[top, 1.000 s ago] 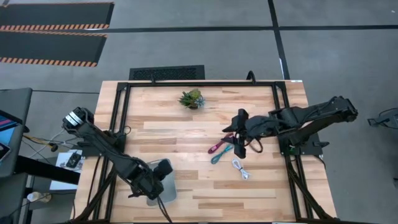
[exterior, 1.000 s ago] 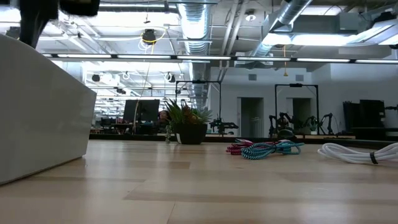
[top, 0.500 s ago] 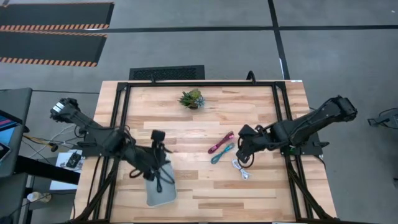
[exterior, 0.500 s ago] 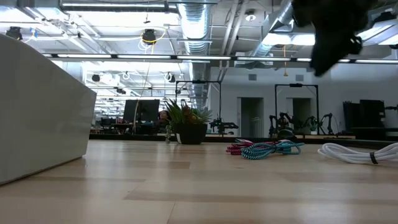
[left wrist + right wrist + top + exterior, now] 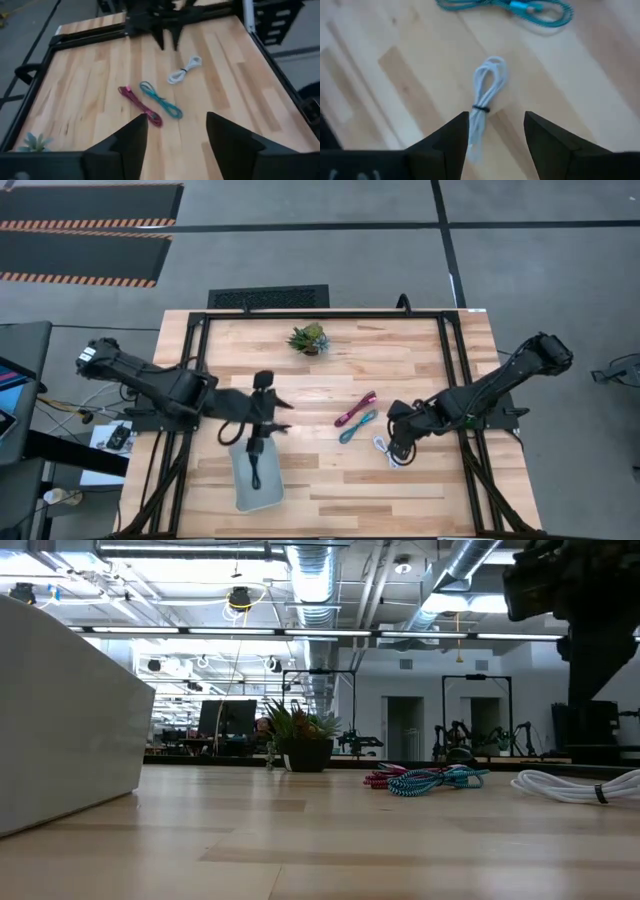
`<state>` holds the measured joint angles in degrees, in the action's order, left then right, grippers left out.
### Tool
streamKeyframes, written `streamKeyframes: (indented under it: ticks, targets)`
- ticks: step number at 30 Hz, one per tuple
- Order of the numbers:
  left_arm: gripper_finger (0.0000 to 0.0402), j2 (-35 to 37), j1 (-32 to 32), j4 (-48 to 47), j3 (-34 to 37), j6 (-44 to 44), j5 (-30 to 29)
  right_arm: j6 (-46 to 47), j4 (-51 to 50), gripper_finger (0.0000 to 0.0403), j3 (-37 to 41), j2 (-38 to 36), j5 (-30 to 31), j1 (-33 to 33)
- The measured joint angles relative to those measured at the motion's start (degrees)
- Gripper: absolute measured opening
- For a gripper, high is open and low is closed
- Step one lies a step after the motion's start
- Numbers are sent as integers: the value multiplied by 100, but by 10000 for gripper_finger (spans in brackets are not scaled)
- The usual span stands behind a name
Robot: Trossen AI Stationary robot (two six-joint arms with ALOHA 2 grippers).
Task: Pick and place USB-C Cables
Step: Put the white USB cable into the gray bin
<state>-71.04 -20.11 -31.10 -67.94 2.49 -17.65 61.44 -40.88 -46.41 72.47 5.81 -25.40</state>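
Observation:
Three coiled cables lie on the wooden table right of centre: a magenta one (image 5: 355, 409), a teal one (image 5: 357, 426) and a white one (image 5: 388, 452). They also show in the low view: magenta (image 5: 380, 778), teal (image 5: 435, 780) and white (image 5: 575, 785). My right gripper (image 5: 394, 442) is open and points down just above the white cable (image 5: 485, 95), which shows between its fingers (image 5: 450, 145) with its black tie. My left gripper (image 5: 275, 415) is open and empty (image 5: 175, 135), above the far end of a grey tray (image 5: 262, 492), facing the cables.
A small potted plant (image 5: 308, 338) stands at the far middle of the table. The grey tray at the near left has a thin dark thing (image 5: 255, 470) in it, and its wall fills the low view's left (image 5: 60, 720). Black frame rails (image 5: 452, 370) run along the table's sides.
My right gripper has gone from beside the magenta cable toward the table's near edge and now hangs over the white cable. My left gripper has drawn back from over the tray's middle toward the far edge and turned toward the cables. The cables have not moved.

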Motion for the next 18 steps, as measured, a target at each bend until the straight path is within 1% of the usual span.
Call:
streamKeyframes:
  ticks: [2,4,6,9,12,18]
  targets:
    - [213,-4,187,76,3,-25,189,5,97,226,0,-2,-34,-75]
    - [229,-28,361,410,59,-30,483,5,261,240,0,0,44,-164]
    - [243,-35,504,780,260,-26,791,32,375,253,0,-1,197,-230]
    - [259,-42,682,1579,689,15,1151,171,332,264,-2,-2,322,-251]
    - [265,-42,803,1975,1124,32,1248,440,190,265,-2,-1,484,-210]
    - [265,-26,887,2964,1867,29,1255,456,-186,265,-2,38,710,-62]
